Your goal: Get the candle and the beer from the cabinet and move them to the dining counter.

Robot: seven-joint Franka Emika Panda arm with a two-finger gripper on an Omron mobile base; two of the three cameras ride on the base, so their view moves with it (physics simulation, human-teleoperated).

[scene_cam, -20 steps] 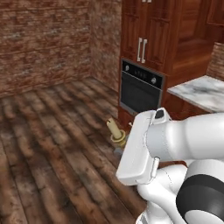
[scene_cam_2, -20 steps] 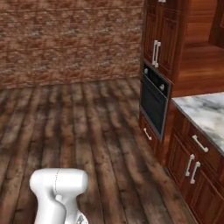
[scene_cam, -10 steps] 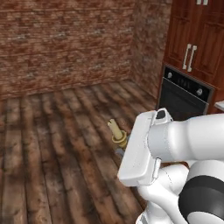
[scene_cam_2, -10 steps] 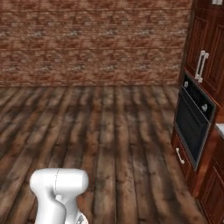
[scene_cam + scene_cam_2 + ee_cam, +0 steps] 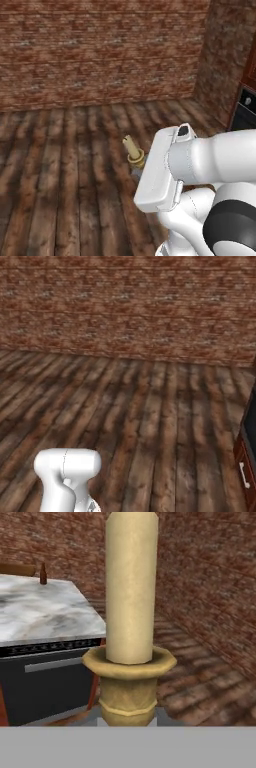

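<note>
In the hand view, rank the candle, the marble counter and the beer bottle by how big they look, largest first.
1. The candle: it spans nearly the full height, though it is right at the camera, so this says little about true size.
2. The marble counter.
3. The beer bottle: tiny, standing far back on that counter.

Candle (image 5: pixel 129 602) stands directly before the hand camera. Beer (image 5: pixel 43 574) stands on the tabletop (image 5: pixel 40 614) at its far edge, behind and left of candle, well apart.
</note>
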